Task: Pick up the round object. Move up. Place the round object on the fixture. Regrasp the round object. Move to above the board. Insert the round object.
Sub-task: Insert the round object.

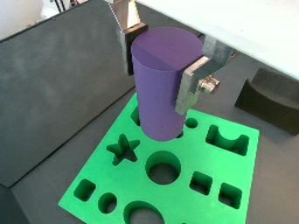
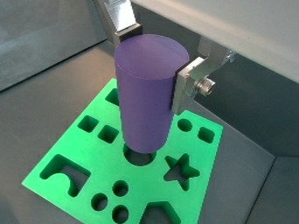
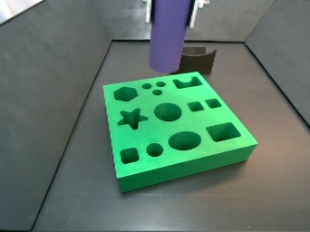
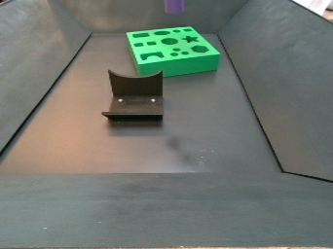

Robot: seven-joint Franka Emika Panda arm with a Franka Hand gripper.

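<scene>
My gripper (image 1: 162, 66) is shut on the round object, a smooth purple cylinder peg (image 1: 158, 87). It grips the peg near its upper end between the silver fingers (image 1: 193, 83). The peg hangs upright over the bright green board (image 1: 100, 171). In a wrist view the gripper (image 2: 156, 63) holds the peg (image 2: 146, 96) with its lower end over a large round hole in the board (image 2: 93, 156). In a side view the peg (image 3: 169, 36) hangs clear above the far part of the board (image 3: 182, 172). The dark notched fixture (image 3: 201, 60) stands empty behind the board.
The board (image 4: 182, 66) lies at one end of a dark walled bin, and the fixture (image 4: 132, 97) stands mid-floor. Only the tip of the peg (image 4: 176, 5) shows at that frame's top edge. Sloping dark walls close in on both sides.
</scene>
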